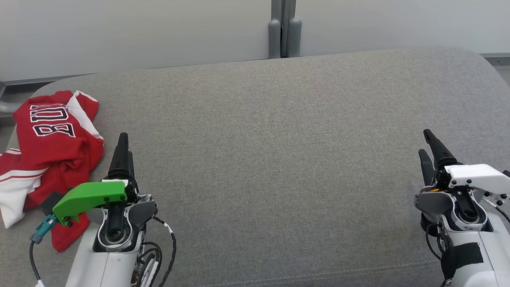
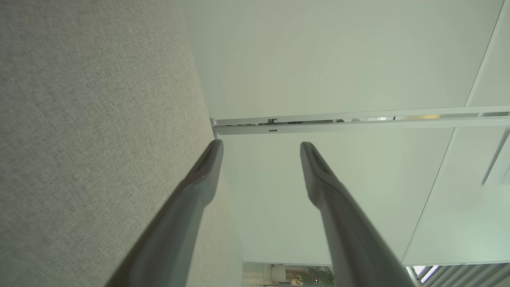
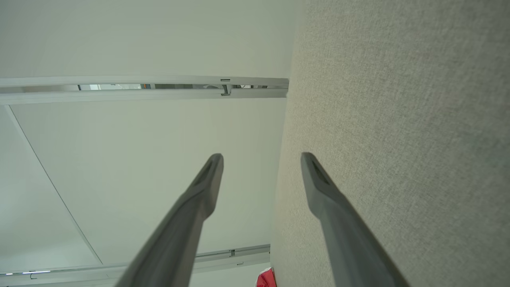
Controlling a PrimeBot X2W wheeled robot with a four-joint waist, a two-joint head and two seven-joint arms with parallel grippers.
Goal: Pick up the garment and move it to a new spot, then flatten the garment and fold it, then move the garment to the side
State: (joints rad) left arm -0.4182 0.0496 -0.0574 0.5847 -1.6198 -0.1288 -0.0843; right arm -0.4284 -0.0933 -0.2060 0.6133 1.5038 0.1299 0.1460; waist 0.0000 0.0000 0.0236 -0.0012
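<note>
Your left claw (image 1: 124, 143) and right claw (image 1: 424, 143) both stand released and empty over the grey fabric-covered surface (image 1: 279, 139); the crumpled red-and-white jersey (image 1: 51, 155) lies just beside your left claw.

Head view was bright and evenly lit, soft light, no glare. Lettering on the garment (image 1: 51, 147) read sharp, weave of the cushion (image 1: 279, 159) was clear, with only a faint shadow on it beside the right gripper (image 1: 424, 141). Both wrist views had a pale greenish cast and looked flatter. The left arm's fingers (image 2: 338, 223) went soft toward the bottom edge, and so did the right arm's (image 3: 338, 223). A small window patch (image 2: 424, 272) was blown out white.
</note>
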